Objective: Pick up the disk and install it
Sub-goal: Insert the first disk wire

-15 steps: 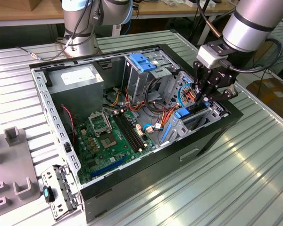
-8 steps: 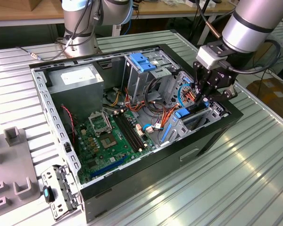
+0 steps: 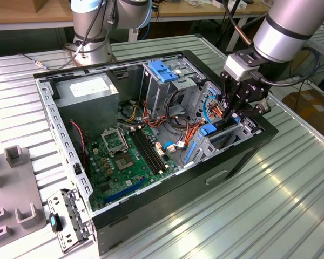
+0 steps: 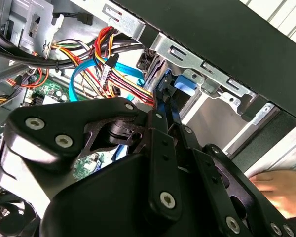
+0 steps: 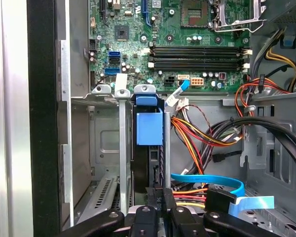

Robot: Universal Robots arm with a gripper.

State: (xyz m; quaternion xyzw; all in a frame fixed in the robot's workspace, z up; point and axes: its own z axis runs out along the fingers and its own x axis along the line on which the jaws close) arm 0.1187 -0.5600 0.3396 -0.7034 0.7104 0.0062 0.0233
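The gripper [image 3: 233,116] has its fingers closed on the disk [image 5: 149,148], held on edge to slide into the bay [image 5: 108,143].

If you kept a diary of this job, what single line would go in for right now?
stage: installing | gripper: over drive bay at case edge | disk: upright in bay slot, between gripper fingers | case: open

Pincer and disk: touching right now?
Touching. In the first wrist view the pincer is shut on the near edge of the disk, with no gap on either side. The disk stands on edge in the drive cage.
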